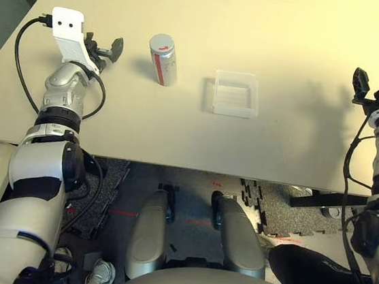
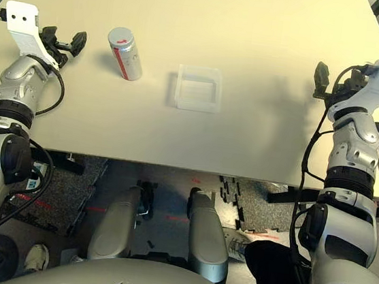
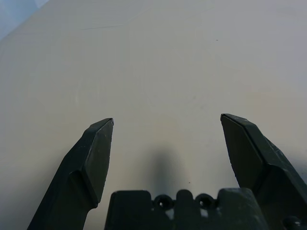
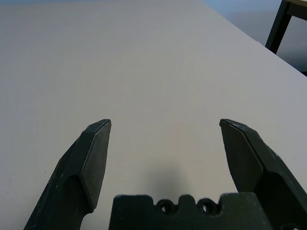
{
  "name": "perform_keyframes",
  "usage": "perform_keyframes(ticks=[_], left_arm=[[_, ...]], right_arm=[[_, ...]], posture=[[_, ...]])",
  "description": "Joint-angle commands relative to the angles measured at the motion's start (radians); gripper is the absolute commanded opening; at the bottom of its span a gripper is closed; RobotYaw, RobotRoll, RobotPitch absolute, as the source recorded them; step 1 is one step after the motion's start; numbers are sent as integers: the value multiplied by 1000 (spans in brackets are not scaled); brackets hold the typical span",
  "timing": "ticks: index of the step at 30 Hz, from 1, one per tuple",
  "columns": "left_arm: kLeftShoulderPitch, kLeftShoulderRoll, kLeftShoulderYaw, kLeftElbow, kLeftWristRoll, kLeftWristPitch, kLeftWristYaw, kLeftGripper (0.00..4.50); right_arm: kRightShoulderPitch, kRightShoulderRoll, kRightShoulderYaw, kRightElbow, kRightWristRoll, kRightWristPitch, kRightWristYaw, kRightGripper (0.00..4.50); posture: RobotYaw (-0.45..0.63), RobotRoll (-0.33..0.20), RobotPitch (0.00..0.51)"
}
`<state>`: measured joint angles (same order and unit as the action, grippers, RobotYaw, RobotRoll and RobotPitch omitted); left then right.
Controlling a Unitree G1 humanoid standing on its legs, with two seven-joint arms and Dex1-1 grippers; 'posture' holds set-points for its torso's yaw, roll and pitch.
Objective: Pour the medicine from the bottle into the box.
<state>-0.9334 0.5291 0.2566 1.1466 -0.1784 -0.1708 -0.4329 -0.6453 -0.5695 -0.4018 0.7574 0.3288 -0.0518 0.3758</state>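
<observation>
The right gripper [image 2: 330, 81] was partly cut off at the edge of the left eye view, though the right eye view showed it whole at the right side of a pale table [image 1: 278, 145]. The box [image 1: 236, 93], being clear plastic, was faint against the tabletop; but it could be seen that nothing lay inside. Below the table's near edge, dark floor mats [image 1: 264, 205] and a shoe [image 1: 100, 276] were visible.

The bottle [image 1: 164, 59] stood upright on the table with its cap [image 1: 161, 43] on, left of the box and apart from it. The left gripper [image 1: 104, 48] was just left of the bottle, not touching it, its two black fingers spread wide and holding nothing. The right gripper was well to the right of the box, also spread wide and empty. Nothing stood between either gripper and the bottle or box.
</observation>
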Motion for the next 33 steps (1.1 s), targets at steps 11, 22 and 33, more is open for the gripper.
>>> perform_keyframes(ticks=[11,22,33], left_arm=[[-33,-7,-1,-7,-2,23,-47,4488],[156,56,-23,-406,-63,225,-297,4488],[400,145,-43,-953,-178,540,-403,4488]], right_arm=[[19,-2,-4,-27,2,2,9,4500],[78,-25,22,-207,14,141,84,4500],[148,-72,85,-497,58,406,204,4500]], posture=[[-42,0,236],[-2,0,223],[35,0,225]])
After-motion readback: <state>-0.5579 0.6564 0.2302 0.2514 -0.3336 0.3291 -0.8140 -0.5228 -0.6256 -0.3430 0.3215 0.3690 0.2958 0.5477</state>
